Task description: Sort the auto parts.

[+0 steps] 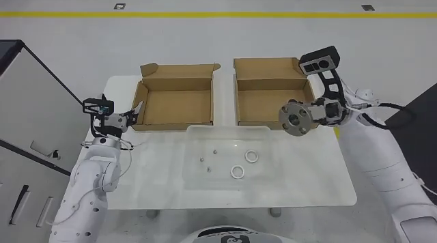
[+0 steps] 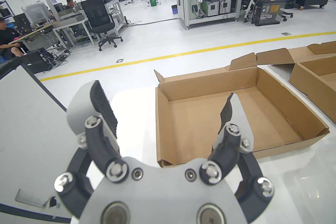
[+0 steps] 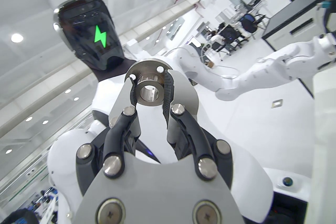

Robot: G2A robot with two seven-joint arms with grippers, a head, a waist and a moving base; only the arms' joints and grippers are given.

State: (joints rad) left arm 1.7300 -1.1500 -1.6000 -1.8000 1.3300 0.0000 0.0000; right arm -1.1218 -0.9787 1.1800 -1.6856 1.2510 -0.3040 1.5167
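White table [image 1: 157,175] carries two open cardboard boxes side by side, the left box [image 1: 174,106] and the right box [image 1: 270,103], both bare inside. Just in front of them lies a clear tray [image 1: 225,140]. The left claw [image 2: 162,93] hangs wide open beside the left box's outer near corner. The right claw [image 3: 150,89] grips a metal flange [image 3: 145,66] by its hub at the right box's near right corner. Two white rings [image 1: 252,155] and a few tiny parts [image 1: 208,169] lie in the tray.

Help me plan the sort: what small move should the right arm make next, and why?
Probably keep the metal flange high and bring it back toward the robot, turning its face up to the top camera: the right gripper is shut on it above the right cardboard box's near corner, not yet facing straight up.
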